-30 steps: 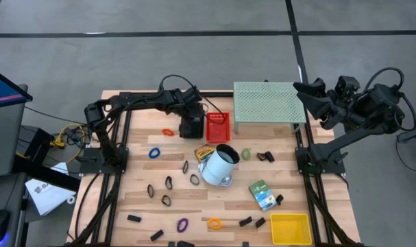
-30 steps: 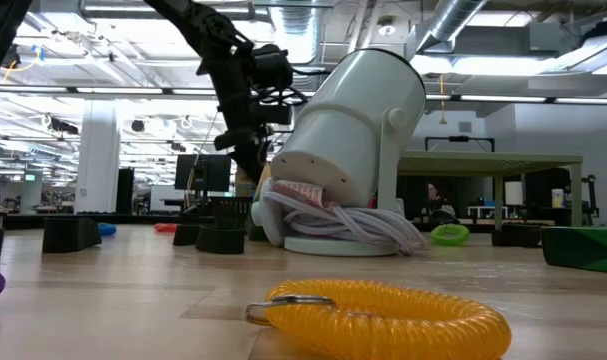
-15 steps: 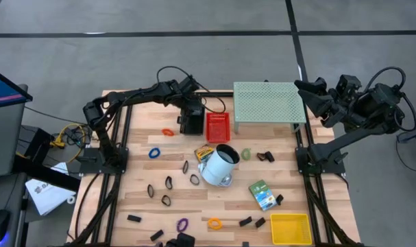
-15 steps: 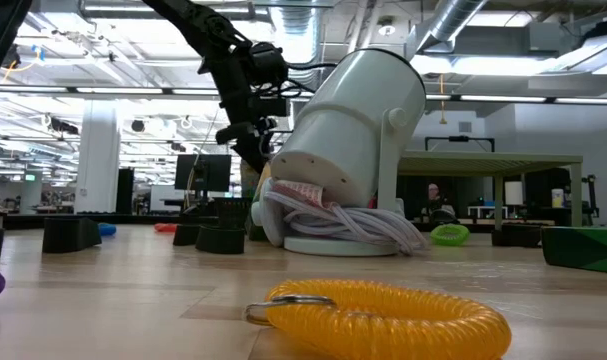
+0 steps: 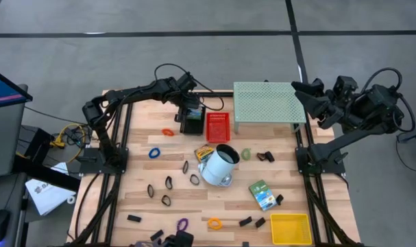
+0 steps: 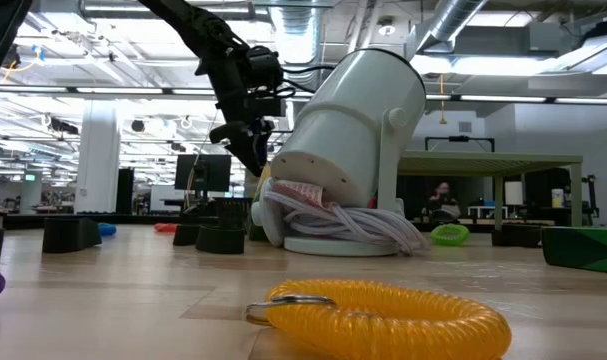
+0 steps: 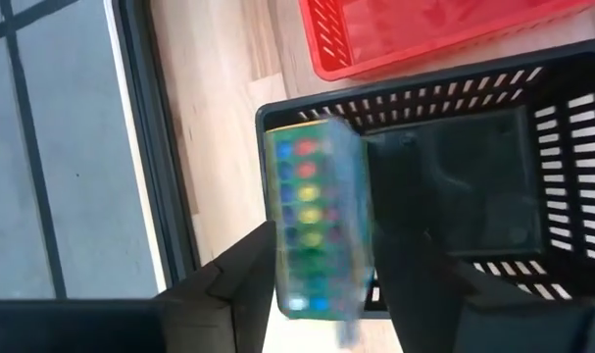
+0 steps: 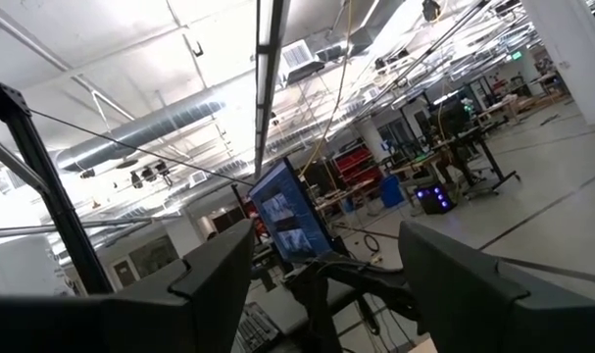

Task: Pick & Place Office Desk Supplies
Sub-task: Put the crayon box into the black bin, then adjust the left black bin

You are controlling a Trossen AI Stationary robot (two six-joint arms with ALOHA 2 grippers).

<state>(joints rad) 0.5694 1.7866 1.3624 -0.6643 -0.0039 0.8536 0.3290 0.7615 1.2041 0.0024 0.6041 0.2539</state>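
We see the left gripper [image 7: 317, 294] above the black slotted plastic basket [image 7: 532, 108], fingers parted around a yellow-green crayon box [image 7: 315, 221]; the red basket [image 5: 218, 126] adjoins; right gripper [image 5: 310, 96] spread wide

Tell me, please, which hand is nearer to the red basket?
Left. The left hand hangs over the black basket right beside the red basket; the right hand is raised off beyond the table's far right corner.
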